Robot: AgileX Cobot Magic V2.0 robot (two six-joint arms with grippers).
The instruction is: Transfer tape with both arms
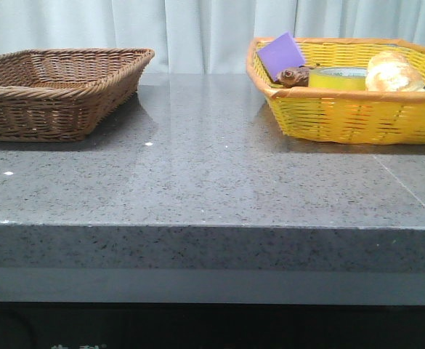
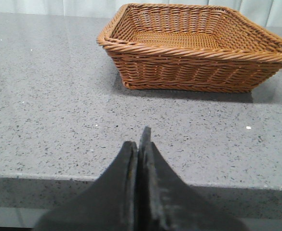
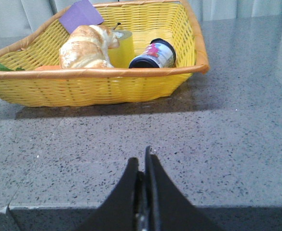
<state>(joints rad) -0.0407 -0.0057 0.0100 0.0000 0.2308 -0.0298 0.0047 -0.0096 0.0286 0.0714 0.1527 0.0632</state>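
Nothing started yet — both claws, left (image 2: 140,144) and right (image 3: 144,163), sit pressed together. Tape (image 3: 120,48) lies ahead of the right claw, which must part and reach in.

Low frontal view over grey table (image 1: 197,174); wrist views near its front edge, each facing one basket.

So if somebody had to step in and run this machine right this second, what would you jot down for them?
Left gripper: shut, empty, hanging at the grey stone table's near edge, facing the empty brown wicker basket.
Right gripper: shut, empty, facing the yellow woven basket.
Yellow-green packing tape roll: lying in the yellow basket beside the pale bread bun.
Done: nothing.
Left: pick up the tape, pass it between arms, presumably into the brown basket.
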